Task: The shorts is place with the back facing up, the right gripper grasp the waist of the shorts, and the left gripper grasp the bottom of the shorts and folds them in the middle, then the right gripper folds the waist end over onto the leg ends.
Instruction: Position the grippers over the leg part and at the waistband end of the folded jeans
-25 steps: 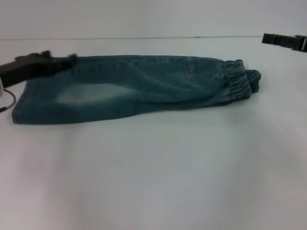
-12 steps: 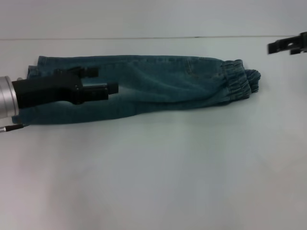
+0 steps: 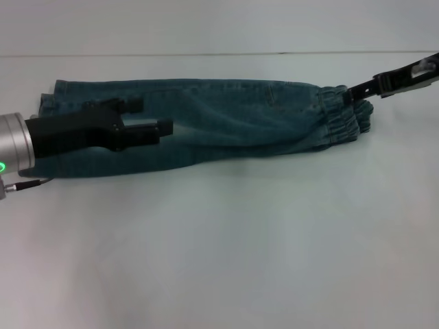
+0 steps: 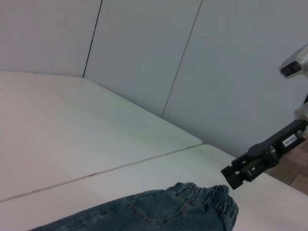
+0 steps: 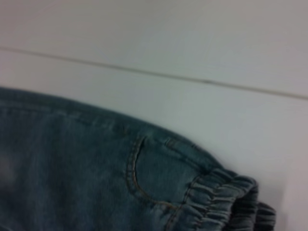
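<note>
— Over the leg end of the shorts, at our left, what do we see of the left gripper?

— Its two black fingers point along the denim toward the waist, one a little beyond the other, with a wide gap between them and nothing in it. They hang well above the cloth. Behind them comes the black body, then the silver wrist with its green light at the edge of the head view.

— And the right gripper?

— At the far corner of the waist, reaching in from our right. Its tips lie at the ruffled band and hold no cloth, but we cannot tell how the jaws stand. In the left wrist view that gripper hangs just beside the gathered waistband, and its arm bears a small white label.

— Where do the shorts lie?

— On the white table, as one long narrow strip running left to right, leg hems at our left, puckered elastic at our right. A pale faded patch shows along the middle. In the right wrist view we see a stitched pocket next to the elastic, and a thin seam line crossing the table beyond the cloth.
</note>
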`<state>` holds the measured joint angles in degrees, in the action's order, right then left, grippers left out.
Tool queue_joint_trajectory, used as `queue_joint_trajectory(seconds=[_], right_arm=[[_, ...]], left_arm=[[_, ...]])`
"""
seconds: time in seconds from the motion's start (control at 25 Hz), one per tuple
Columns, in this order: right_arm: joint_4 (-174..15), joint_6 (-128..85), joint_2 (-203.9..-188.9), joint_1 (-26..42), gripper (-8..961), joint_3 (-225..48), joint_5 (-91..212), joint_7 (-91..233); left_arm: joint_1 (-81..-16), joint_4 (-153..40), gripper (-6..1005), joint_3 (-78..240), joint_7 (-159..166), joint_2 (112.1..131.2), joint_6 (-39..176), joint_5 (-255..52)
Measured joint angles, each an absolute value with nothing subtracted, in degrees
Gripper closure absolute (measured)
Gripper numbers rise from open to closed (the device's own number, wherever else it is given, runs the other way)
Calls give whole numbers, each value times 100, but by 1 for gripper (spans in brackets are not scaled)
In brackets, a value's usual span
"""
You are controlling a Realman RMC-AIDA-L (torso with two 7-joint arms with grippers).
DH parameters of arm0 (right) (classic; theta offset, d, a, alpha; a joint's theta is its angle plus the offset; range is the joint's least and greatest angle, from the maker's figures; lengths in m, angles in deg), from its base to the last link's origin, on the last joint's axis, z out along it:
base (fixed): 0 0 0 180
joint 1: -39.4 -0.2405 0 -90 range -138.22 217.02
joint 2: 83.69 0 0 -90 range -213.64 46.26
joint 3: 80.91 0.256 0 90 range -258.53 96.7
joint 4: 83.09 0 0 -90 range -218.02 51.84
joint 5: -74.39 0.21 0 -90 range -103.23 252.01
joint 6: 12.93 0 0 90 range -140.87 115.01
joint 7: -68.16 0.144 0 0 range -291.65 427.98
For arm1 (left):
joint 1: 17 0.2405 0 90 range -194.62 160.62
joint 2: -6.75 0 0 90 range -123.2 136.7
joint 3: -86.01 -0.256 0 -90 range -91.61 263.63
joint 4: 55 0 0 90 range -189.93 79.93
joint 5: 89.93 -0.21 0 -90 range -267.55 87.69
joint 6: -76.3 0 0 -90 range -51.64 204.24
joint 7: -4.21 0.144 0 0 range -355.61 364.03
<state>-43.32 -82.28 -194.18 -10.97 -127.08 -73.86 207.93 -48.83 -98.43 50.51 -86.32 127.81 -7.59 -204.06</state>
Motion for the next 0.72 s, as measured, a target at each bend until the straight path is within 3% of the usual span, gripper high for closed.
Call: queue_joint_trajectory(seconds=[0.72], right_arm=[[-4880,-7551,-19648,-1216,135,-12891,-7440,20591]], left_arm=[[-4872,-9652,54,5039,-8453,12802,-727,-20413]])
